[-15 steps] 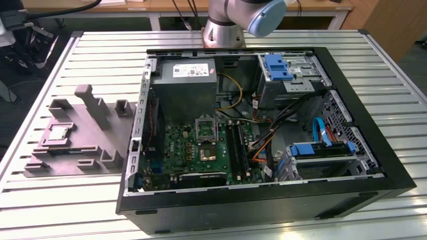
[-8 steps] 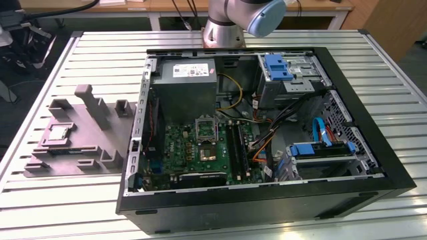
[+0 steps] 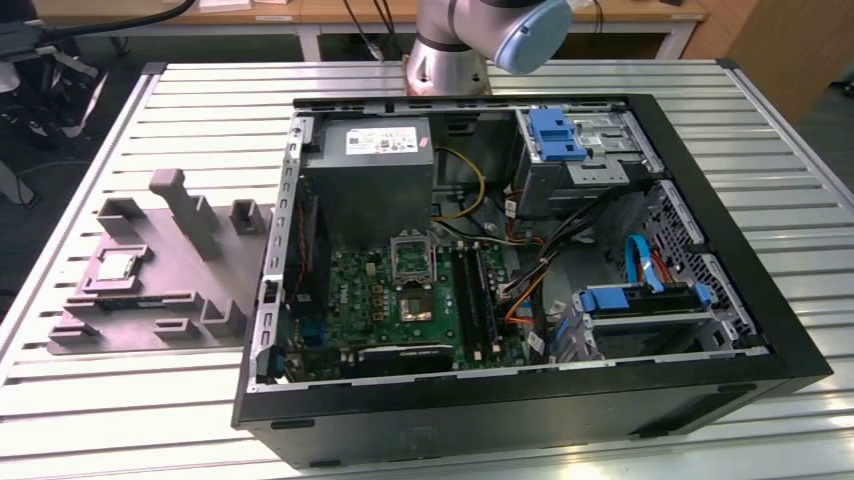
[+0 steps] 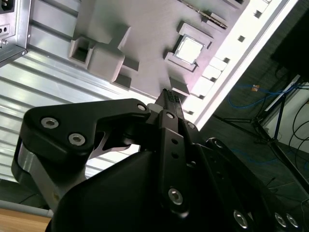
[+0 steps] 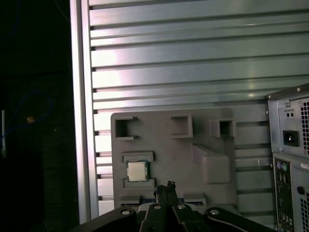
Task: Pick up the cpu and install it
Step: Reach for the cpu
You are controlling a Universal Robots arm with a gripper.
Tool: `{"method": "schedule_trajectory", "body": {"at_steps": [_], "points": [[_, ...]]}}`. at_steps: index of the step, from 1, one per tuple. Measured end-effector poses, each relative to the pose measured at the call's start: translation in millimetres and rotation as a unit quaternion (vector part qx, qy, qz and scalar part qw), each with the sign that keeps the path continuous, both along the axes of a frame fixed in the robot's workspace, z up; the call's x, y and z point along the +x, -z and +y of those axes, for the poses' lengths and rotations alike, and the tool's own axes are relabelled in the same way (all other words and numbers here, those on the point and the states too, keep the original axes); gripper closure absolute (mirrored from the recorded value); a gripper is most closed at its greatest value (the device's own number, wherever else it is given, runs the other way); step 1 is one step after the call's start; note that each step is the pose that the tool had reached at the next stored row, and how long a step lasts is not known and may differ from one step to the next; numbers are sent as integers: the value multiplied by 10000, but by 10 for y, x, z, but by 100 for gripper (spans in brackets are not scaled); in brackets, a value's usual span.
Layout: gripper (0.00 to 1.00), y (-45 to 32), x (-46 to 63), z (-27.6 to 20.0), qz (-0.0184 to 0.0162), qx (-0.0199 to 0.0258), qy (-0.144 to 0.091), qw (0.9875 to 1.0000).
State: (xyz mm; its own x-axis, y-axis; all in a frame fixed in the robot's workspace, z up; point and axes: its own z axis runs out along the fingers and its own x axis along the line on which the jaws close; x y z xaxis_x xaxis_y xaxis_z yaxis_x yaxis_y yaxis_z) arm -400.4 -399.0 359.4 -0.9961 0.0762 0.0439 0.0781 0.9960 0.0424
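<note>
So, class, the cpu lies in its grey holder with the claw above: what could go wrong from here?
The claw hangs shut over the grey holder; lowered like that, it might strike the cpu.
The cpu sits between raised lips, so a grip could slip or tilt it.
Cables run close to the socket and might snag.

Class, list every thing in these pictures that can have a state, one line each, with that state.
cpu, lying flat in its recess on the grey block, not gripped.
gripper, shut, empty, clear of the cpu.
computer case, lying on its side, side panel off.
motherboard socket, seemingly empty.
</note>
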Motion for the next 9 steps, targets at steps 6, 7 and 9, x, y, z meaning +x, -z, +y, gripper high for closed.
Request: {"method": "schedule_trajectory", "body": {"at_steps": [6, 7, 9], "points": [[89, 3, -12, 0, 0, 0, 0, 10000], [89, 3, -14, 0, 0, 0, 0, 10000], [89, 4, -18, 0, 0, 0, 0, 10000]]}}
